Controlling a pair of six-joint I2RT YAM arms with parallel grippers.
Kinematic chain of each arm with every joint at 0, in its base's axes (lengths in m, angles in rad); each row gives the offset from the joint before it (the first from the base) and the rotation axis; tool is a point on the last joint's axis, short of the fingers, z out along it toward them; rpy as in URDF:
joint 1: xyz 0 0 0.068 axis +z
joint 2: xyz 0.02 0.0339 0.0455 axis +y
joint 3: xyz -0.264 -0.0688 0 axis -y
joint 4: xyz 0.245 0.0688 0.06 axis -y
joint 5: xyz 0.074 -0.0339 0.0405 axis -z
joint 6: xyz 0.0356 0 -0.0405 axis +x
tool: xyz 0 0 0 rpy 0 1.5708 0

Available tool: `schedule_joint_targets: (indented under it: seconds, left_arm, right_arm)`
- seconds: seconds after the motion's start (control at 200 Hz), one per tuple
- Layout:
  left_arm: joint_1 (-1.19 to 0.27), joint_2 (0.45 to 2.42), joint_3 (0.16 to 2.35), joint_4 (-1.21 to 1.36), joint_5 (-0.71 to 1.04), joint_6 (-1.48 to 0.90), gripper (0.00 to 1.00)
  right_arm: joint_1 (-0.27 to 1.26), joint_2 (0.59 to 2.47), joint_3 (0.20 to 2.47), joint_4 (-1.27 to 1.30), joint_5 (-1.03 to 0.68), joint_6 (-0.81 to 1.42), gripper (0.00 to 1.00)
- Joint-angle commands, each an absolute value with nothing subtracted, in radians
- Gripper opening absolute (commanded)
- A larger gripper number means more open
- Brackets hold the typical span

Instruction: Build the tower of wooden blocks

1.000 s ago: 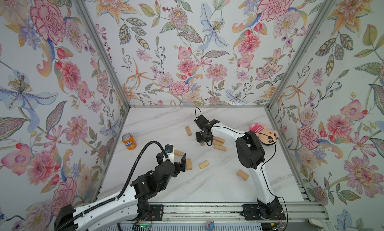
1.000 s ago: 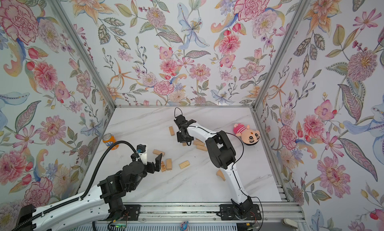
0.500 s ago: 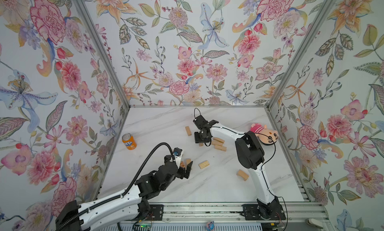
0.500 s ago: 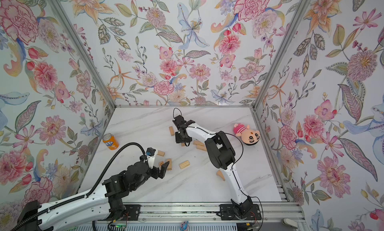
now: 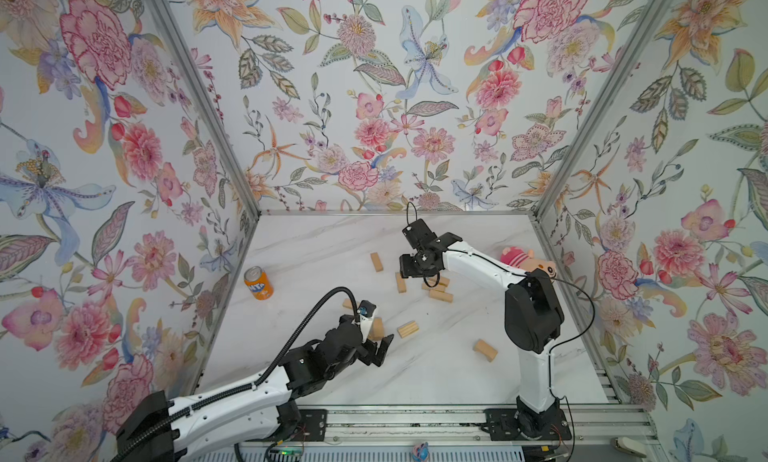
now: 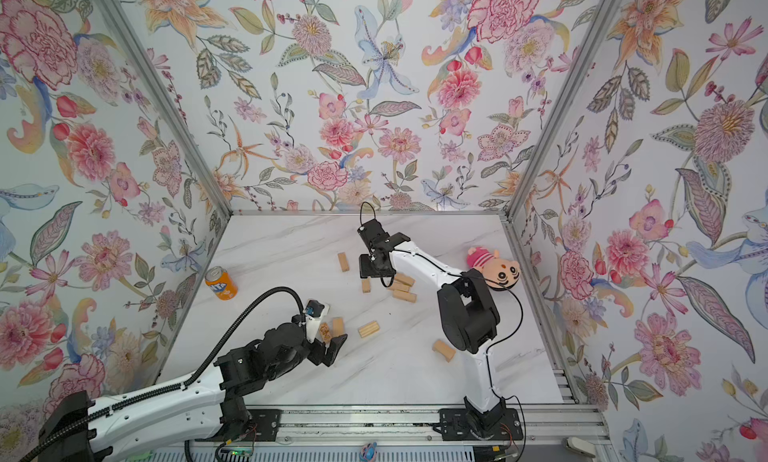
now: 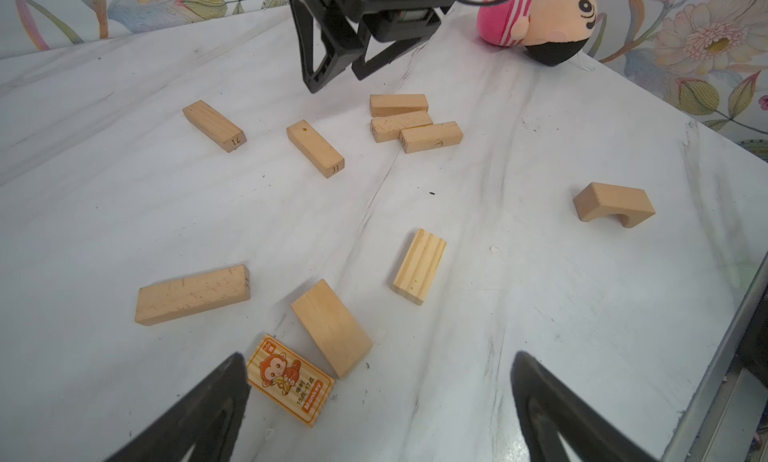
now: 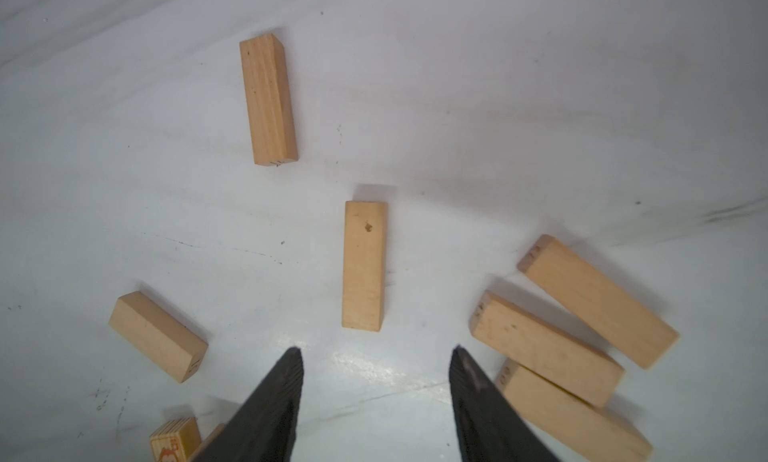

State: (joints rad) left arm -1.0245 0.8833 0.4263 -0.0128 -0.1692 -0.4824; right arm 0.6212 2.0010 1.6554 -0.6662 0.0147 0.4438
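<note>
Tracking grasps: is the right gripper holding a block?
No: the right gripper stands open over bare table, the nearest wood block lying beyond its fingertips.

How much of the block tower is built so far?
Barely started. Done: three blocks lie side by side, maybe a first layer; nothing is stacked. In hand: nothing; the right gripper is open by a single block, the left gripper open by the monkey block. Left: all the stacking; the other blocks lie scattered on the table.
</note>
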Motion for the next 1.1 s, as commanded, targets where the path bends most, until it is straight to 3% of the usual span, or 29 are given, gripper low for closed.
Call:
schedule_joint_targets:
  seconds: [0.0,0.27,0.671,0.871,1.096]
  left_arm:
    - [-1.038,0.911,0.464,0.033,-0.120,-0.473,0.99]
    - [-1.046,0.992,0.504,0.068,-0.124,-0.484,0.99]
    - [-1.057,1.034,0.539,0.061,-0.178,-0.517,0.99]
    - [-1.057,1.036,0.551,0.046,-0.220,-0.503,0.99]
    - [-1.055,1.000,0.535,0.023,-0.237,-0.506,0.99]
  right_arm:
    - [0.559,1.954,1.553,-0.682,0.041,0.396,0.58]
    - [0.446,1.867,1.314,-0.547,-0.005,0.367,0.57]
    - [0.434,1.947,1.382,-0.528,0.017,0.315,0.54]
    - [0.481,1.999,1.447,-0.520,-0.002,0.317,0.42]
    - [0.537,2.066,1.531,-0.535,-0.002,0.325,0.39]
